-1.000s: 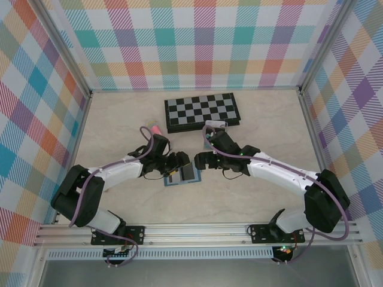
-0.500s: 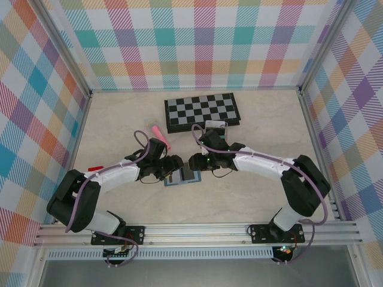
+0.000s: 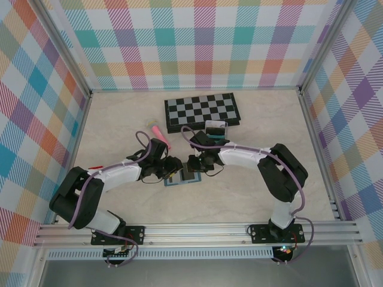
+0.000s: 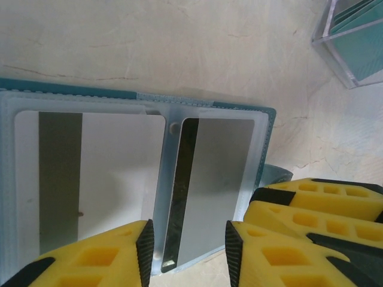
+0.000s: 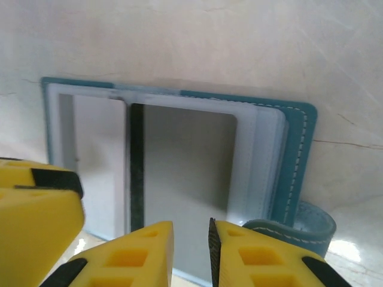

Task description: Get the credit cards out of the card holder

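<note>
The blue-grey card holder [image 3: 183, 177] lies open and flat on the table between both grippers. Its left pocket holds a white card [image 4: 102, 179] with a dark stripe. Its right pocket holds a grey card [image 4: 212, 179] with a dark stripe, which also shows in the right wrist view [image 5: 182, 167]. My left gripper [image 4: 187, 254] is open, its fingers straddling the near end of the grey card. My right gripper [image 5: 191, 254] hovers over the same card with its jaws a narrow gap apart and nothing between them. The snap tab [image 5: 299, 230] curls beside the right fingers.
A clear box [image 3: 215, 129] of teal cards stands just in front of the black-and-grey chessboard [image 3: 203, 110], and shows in the left wrist view too [image 4: 353, 42]. A pink marker [image 3: 159, 132] lies at the back left. A small red object [image 3: 96, 169] sits by the left arm.
My right gripper has moved left and closer to the card holder, its arm folding inward. The left gripper has stayed at the holder's left side.
</note>
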Robot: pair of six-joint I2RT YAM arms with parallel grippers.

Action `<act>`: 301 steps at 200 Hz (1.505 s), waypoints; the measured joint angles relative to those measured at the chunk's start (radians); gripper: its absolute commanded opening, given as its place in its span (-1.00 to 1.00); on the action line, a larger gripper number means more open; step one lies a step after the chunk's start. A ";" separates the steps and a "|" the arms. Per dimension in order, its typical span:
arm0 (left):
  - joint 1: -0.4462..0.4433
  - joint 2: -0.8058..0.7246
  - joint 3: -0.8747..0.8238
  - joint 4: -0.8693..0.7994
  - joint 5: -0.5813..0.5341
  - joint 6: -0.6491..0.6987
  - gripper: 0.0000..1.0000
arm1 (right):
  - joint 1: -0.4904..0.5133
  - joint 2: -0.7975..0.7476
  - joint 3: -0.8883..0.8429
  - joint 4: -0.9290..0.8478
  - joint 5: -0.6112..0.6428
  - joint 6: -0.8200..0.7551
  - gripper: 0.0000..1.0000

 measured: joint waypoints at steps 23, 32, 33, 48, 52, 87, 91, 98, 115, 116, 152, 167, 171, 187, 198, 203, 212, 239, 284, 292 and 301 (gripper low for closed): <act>0.000 0.024 0.000 0.005 0.015 0.004 -0.35 | 0.000 0.025 0.005 -0.015 0.008 0.000 -0.53; 0.000 0.033 0.000 0.004 0.019 0.006 -0.38 | 0.000 0.032 0.006 -0.016 0.011 0.001 -0.53; 0.000 0.034 0.000 0.004 0.019 0.007 -0.38 | 0.000 0.033 0.007 -0.017 0.011 0.001 -0.53; 0.000 0.046 0.002 0.003 0.024 0.018 -0.41 | 0.000 0.035 0.011 -0.019 0.011 0.003 -0.52; 0.000 0.048 0.002 0.003 0.025 0.020 -0.41 | 0.000 0.035 0.012 -0.019 0.011 0.003 -0.52; 0.000 0.057 0.009 -0.003 0.026 0.042 -0.45 | 0.000 0.045 0.021 -0.025 0.010 0.003 -0.52; 0.000 0.057 0.009 -0.003 0.029 0.045 -0.45 | 0.000 0.046 0.022 -0.026 0.010 0.003 -0.52; 0.000 0.058 0.009 -0.003 0.034 0.050 -0.46 | 0.000 0.047 0.023 -0.026 0.010 0.003 -0.52; 0.000 0.061 0.009 -0.002 0.046 0.060 -0.48 | 0.000 0.051 0.031 -0.035 0.011 0.003 -0.52; 0.000 0.062 0.010 -0.002 0.047 0.061 -0.49 | 0.000 0.052 0.032 -0.035 0.010 0.003 -0.52; 0.000 0.092 0.014 0.005 0.066 0.079 -0.59 | 0.000 0.059 0.042 -0.045 0.010 0.003 -0.52; 0.003 0.102 0.014 0.014 0.074 0.081 -0.60 | 0.000 0.059 0.043 -0.045 0.010 0.003 -0.52; 0.003 0.104 0.014 0.018 0.077 0.082 -0.60 | 0.000 0.059 0.043 -0.046 0.010 0.003 -0.52; 0.004 0.106 0.014 0.026 0.082 0.082 -0.62 | 0.000 0.059 0.043 -0.047 0.010 0.003 -0.52; 0.004 0.107 0.014 0.028 0.086 0.082 -0.63 | 0.000 0.059 0.043 -0.047 0.010 0.004 -0.52; 0.004 0.107 0.014 0.028 0.087 0.082 -0.63 | 0.000 0.060 0.043 -0.047 0.010 0.004 -0.52; 0.004 0.107 0.014 0.028 0.090 0.082 -0.63 | 0.000 0.061 0.044 -0.047 0.007 0.004 -0.52; 0.004 0.107 0.014 0.029 0.096 0.082 -0.69 | 0.000 0.066 0.050 -0.048 0.003 0.008 -0.52; 0.004 0.107 0.014 0.033 0.097 0.097 -0.86 | 0.000 0.070 0.054 -0.052 0.000 0.011 -0.52; 0.004 0.107 0.014 0.032 0.097 0.099 -0.87 | 0.000 0.070 0.054 -0.052 0.000 0.011 -0.52; 0.004 0.106 0.014 0.031 0.096 0.101 -0.88 | 0.000 0.070 0.055 -0.052 0.000 0.011 -0.52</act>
